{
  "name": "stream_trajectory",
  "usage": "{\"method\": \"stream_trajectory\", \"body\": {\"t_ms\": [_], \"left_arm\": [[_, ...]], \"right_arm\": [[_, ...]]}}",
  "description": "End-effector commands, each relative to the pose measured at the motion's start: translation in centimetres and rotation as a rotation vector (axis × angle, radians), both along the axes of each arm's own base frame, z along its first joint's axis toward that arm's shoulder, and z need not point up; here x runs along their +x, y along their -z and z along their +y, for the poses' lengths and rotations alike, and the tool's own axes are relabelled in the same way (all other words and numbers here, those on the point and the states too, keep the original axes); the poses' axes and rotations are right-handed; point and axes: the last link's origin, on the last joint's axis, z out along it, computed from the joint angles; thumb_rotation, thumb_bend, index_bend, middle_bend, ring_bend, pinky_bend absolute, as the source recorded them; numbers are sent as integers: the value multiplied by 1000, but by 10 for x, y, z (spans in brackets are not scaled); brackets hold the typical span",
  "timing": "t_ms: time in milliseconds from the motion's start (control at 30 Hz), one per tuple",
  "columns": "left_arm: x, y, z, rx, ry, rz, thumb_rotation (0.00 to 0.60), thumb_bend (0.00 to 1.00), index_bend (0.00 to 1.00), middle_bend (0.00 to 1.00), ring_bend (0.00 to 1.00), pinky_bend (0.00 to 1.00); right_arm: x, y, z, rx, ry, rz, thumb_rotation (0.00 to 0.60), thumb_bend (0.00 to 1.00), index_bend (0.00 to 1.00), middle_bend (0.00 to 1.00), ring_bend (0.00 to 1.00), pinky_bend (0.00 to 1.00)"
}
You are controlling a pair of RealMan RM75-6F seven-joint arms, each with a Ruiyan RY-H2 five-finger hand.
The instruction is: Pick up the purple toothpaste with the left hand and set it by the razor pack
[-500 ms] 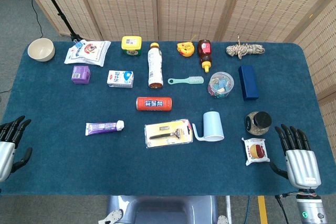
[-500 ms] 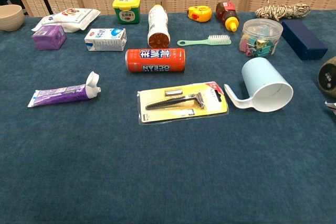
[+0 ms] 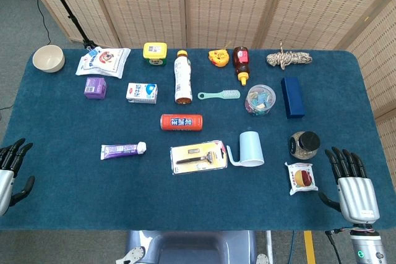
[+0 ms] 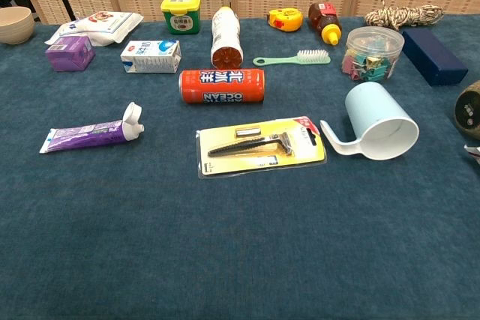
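Left hand [image 3: 9,174] cut off by frame edge; jar [image 4: 471,110] cropped in chest view.

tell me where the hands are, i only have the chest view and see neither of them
Observer: The left hand hovers at the table's left edge, fingers spread, holding nothing, well left of the purple toothpaste.
Operator: and the right one
Observer: The right hand hovers at the near right corner, fingers spread and empty, just right of a small snack packet that your view cuts off.
Operator: anything between the left hand and the tube
Observer: Only bare blue table. The tube lies with its white cap toward the razor pack, a gap of cloth between them.
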Motion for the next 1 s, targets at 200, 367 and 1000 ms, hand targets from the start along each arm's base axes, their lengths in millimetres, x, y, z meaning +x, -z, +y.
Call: {"method": "stream_trajectory", "body": {"t_ms": [200, 367, 1000], "left_arm": [[-2, -1, 3, 3, -3, -1, 600, 386, 174, 96, 140, 155], [-1, -2, 9, -1, 2, -1, 600, 386, 282, 193, 229, 251], [19, 12, 78, -191, 59, 80, 600, 273, 296, 248, 252, 268]], "right_arm": [[0, 0, 3, -1, 4, 0, 600, 152, 62, 66, 38, 77], [0, -2, 4, -6, 7, 3, 600, 151, 62, 66, 37, 77], [4, 1, -4, 19, 3, 3, 600, 151, 62, 66, 38, 77]]}}
